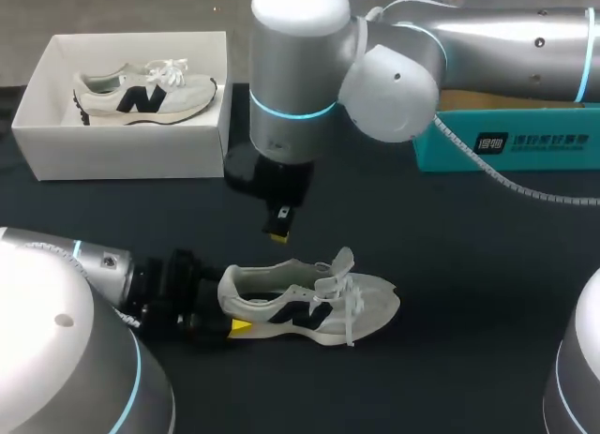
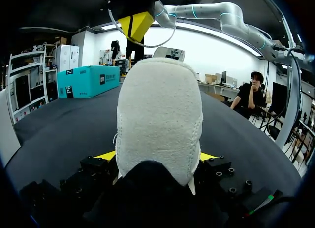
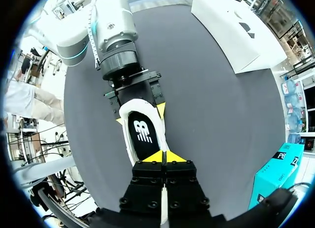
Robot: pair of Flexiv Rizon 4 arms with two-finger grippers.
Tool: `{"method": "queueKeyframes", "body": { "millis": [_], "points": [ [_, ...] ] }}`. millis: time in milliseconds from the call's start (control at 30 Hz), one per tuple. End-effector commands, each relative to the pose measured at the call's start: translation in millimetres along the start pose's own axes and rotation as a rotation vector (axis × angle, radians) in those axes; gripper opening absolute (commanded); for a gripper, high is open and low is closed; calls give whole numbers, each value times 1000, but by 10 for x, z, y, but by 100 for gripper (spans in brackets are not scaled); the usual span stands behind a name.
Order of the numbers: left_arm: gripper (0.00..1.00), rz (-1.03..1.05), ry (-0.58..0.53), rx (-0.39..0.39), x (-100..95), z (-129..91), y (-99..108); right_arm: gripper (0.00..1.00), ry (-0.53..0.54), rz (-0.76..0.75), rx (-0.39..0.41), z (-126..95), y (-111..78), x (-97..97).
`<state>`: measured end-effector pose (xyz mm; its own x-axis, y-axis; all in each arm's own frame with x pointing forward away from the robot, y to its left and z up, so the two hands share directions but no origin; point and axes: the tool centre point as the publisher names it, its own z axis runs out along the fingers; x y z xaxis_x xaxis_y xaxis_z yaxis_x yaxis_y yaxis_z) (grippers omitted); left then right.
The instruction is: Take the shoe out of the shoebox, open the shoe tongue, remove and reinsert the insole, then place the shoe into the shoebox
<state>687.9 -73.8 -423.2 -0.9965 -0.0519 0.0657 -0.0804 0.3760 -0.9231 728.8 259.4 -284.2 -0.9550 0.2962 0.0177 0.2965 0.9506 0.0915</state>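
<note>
The shoe (image 1: 309, 303) stands upright on the dark table (image 1: 469, 265), toe pointing toward my right and well apart from the white shoebox (image 1: 122, 153) at the far left edge. The left gripper (image 2: 156, 156) is clamped on its heel from 2 sides. The right gripper (image 3: 164, 156) hangs above the shoe's opening, tips pressed together and holding nothing; the insole (image 3: 142, 132) sits inside. Bare cloth spreads to the right of the toe. 1 more shoe (image 1: 141, 95) rests in the shoebox, and a teal box (image 1: 450, 148) stands at the far right edge.

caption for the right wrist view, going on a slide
Right tool, tips together, poised over the insole of the shoe, whose heel the left tool clamps.
</note>
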Motion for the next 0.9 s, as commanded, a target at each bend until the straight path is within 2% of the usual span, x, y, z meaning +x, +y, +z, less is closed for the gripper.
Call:
{"method": "queueKeyframes", "body": {
  "millis": [33,200,367,600,900],
  "points": [
    [0,0,0,-2,3,-3,6,0,-58,-9,12,94,-27,194],
    [0,0,0,-2,3,-3,6,0,-76,-43,51,224,-64,357],
    [0,0,0,-2,3,-3,6,0,-88,-57,68,372,-86,411],
    [0,0,0,-2,3,-3,6,0,-104,-88,69,507,-110,320],
    [0,0,0,-2,3,-3,6,0,-54,-122,67,695,-336,161]
  ]
}}
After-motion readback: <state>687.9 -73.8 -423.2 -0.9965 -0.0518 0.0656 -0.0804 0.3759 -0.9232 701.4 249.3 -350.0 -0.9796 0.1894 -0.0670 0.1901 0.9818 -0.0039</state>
